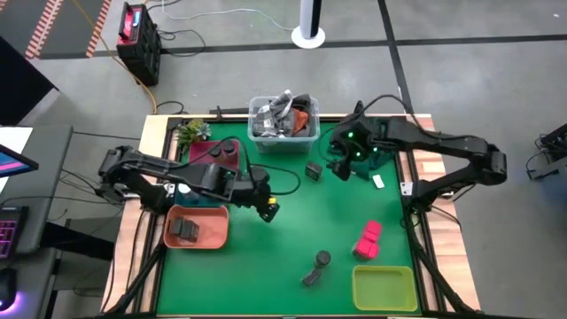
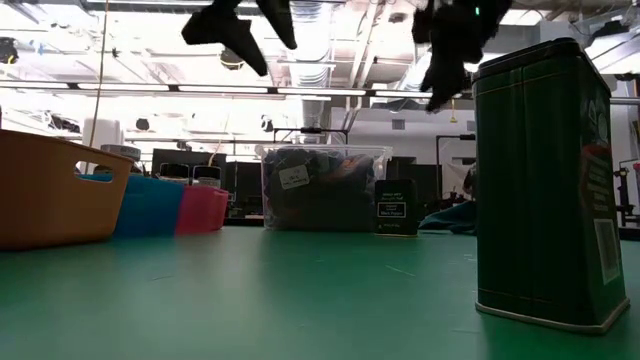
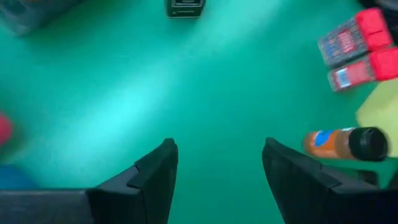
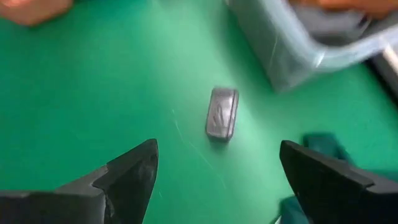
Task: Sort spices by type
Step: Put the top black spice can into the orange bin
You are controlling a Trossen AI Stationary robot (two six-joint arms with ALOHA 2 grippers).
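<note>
My left gripper (image 1: pixel 267 209) (image 3: pixel 217 148) hangs open above the bare green mat, just right of the orange tray (image 1: pixel 195 227), which has dark tins (image 1: pixel 185 229) in it. My right gripper (image 1: pixel 339 167) (image 4: pixel 217 144) is open too, raised above a small dark grey tin (image 1: pixel 314 170) (image 4: pixel 222 112) that stands on the mat in front of the clear bin. Two pink blocks (image 1: pixel 368 239) (image 3: pixel 357 46) lie near the right edge. A dark-capped orange jar (image 3: pixel 345 143) stands upright beside the yellow tray. A tall dark tin (image 2: pixel 545 180) stands close to the low camera.
The clear bin of clutter (image 1: pixel 283 120) sits at the far edge. A dark red tray (image 1: pixel 215 155) is far left, a teal cloth (image 1: pixel 370 158) lies under the right arm, and a yellow tray (image 1: pixel 384 288) fills the near right corner. Open mat spreads across the middle.
</note>
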